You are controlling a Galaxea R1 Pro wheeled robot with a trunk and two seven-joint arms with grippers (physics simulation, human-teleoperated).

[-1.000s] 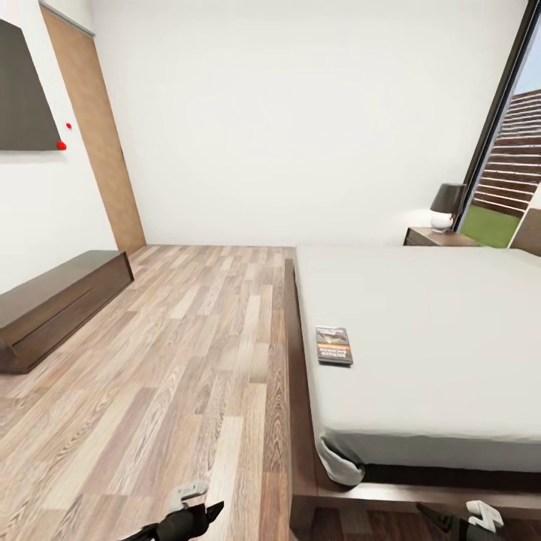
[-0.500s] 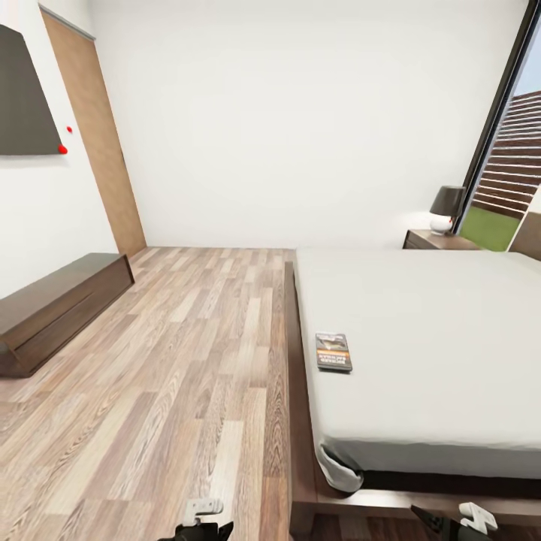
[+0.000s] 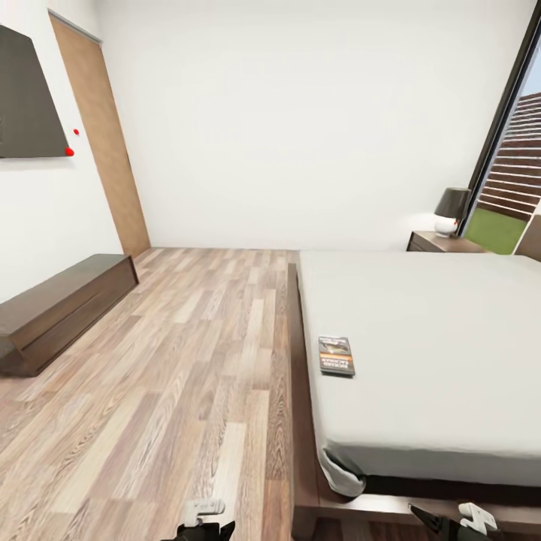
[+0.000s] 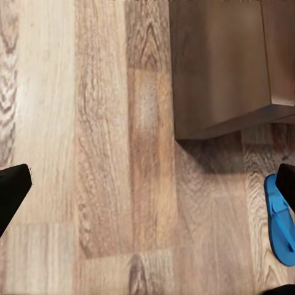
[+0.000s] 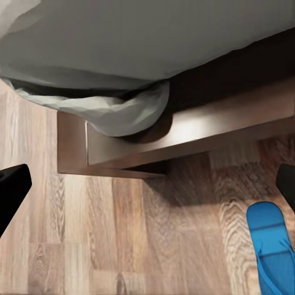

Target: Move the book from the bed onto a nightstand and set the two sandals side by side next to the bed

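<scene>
A long dark wood bench cabinet (image 3: 64,304) stood against the left wall under a dark panel (image 3: 30,98) with two red dots; a dark-shaded lamp (image 3: 451,210) stood by the window (image 3: 518,173)

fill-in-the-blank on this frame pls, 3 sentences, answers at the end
1. The book lies on the ____.
2. The lamp stands on the ____ beyond the mattress's far corner.
3. In the left wrist view, a ____ sandal lies on the wood floor near a corner of the bed frame.

Answers: bed; nightstand; blue
</scene>
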